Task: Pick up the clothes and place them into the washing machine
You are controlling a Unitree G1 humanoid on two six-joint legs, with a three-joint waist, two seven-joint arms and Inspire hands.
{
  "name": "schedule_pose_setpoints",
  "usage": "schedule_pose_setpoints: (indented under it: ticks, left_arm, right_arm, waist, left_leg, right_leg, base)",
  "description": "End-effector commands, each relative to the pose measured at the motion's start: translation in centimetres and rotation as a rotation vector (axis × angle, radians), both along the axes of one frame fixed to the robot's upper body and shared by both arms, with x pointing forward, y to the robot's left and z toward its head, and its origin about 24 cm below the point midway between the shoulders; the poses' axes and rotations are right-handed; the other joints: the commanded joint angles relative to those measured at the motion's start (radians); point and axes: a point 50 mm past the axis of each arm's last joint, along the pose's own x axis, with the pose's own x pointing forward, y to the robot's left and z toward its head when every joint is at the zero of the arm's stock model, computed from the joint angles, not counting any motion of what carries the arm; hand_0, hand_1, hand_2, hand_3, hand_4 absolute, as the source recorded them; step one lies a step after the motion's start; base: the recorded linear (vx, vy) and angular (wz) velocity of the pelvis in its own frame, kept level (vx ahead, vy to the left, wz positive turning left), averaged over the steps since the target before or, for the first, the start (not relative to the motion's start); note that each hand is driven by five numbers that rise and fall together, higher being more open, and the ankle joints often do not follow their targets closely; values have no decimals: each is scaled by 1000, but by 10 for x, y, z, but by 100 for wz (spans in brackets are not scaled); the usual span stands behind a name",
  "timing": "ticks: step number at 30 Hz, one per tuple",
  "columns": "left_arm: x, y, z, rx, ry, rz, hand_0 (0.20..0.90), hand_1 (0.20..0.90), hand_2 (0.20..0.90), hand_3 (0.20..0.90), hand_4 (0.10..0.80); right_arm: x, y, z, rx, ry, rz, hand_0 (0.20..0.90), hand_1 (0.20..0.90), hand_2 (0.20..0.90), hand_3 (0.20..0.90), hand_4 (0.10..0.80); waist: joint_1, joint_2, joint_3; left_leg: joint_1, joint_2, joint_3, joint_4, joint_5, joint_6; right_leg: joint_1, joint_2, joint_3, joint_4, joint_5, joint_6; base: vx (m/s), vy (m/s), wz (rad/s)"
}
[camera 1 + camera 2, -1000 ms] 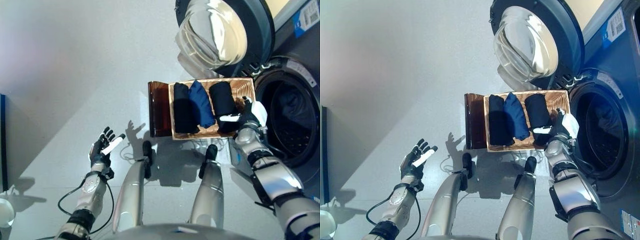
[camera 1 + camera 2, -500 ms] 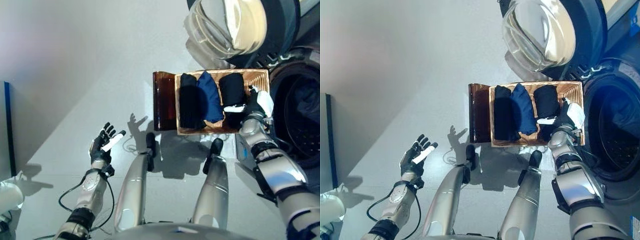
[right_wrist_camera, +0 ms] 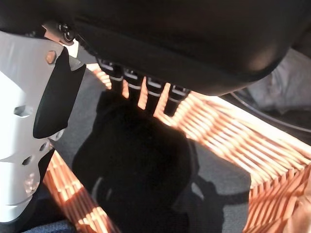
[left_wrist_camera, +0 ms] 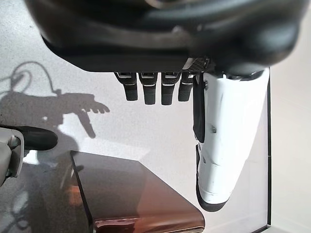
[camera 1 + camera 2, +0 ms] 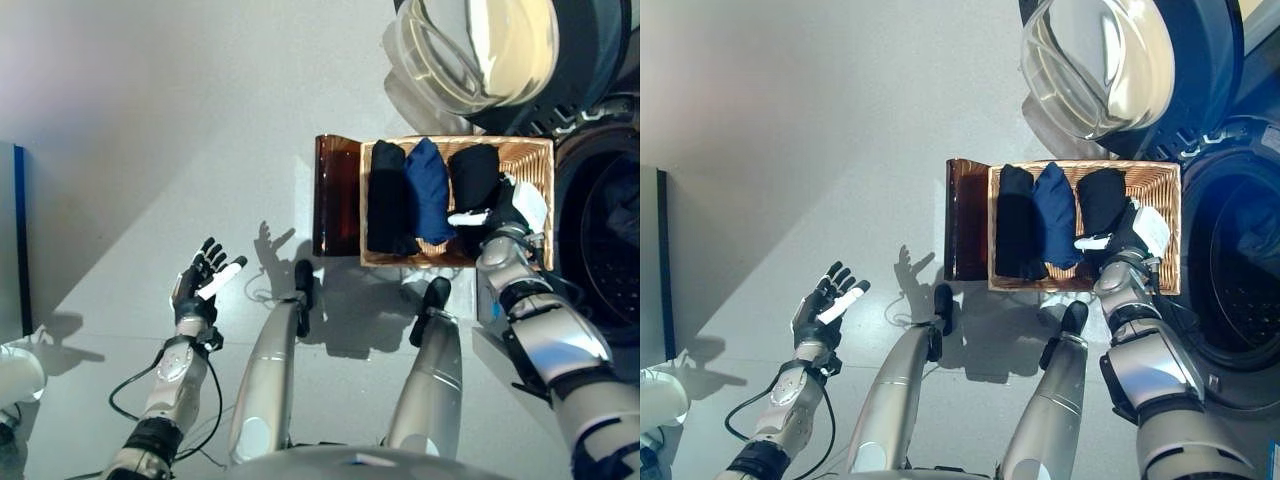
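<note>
A shallow wicker basket (image 5: 536, 180) rests on a dark brown box (image 5: 335, 195) beside the washing machine's open drum (image 5: 612, 240). In it lie a black roll (image 5: 388, 200), a blue garment (image 5: 428, 190) and a second black roll (image 5: 473, 178). My right hand (image 5: 505, 212) is open and hovers over the basket's right part, its white thumb next to the second black roll. In the right wrist view its fingers (image 3: 146, 87) reach over black cloth (image 3: 141, 160) and wicker (image 3: 228, 141). My left hand (image 5: 203, 285) is open and empty over the floor, far left of the basket.
The machine's round glass door (image 5: 480, 50) stands open above the basket. A blue-edged panel (image 5: 20, 240) and a white object (image 5: 18, 375) are at the far left. The left wrist view shows the brown box (image 4: 131, 194) past my left hand (image 4: 170, 39).
The camera has shifted, so the basket and the machine sit further right and higher. My right hand stays over the same black roll. My left hand has barely moved.
</note>
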Motion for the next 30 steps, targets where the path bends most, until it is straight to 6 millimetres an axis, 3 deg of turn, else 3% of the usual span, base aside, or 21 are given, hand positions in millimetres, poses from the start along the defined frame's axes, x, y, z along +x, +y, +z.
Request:
schedule_pose_setpoints:
  ticks: [1,21,30]
  left_arm:
    - [-12,33,20,87,-104,74,900,900,900,900,800]
    - [-14,38,19,102,-92,82,900,900,900,900,800]
    - [-14,40,16,102,-82,101,900,900,900,900,800]
  right_arm:
    - [5,-3,18,-56,-65,2,200,200,200,200,300]
    - [1,-8,12,-47,-51,-12,200,200,200,200,300]
    - [-5,-14,8,48,-114,-62,200,200,200,200,300]
  waist:
    - [5,10,-62]
    - [0,2,-73]
    - [-10,-8,-72]
  left_leg:
    - [27,45,-52,78,-86,-78]
    - [19,48,-45,83,-90,-75]
    - [69,51,-38,2,-64,-81]
  right_leg:
    - [-16,-5,49,-42,145,-8]
    - [-27,-1,57,-42,147,-8]
    - [16,-1,43,-116,178,1]
  base:
    - [3,-13,5]
    - [0,0,0]
    - [23,-6,0]
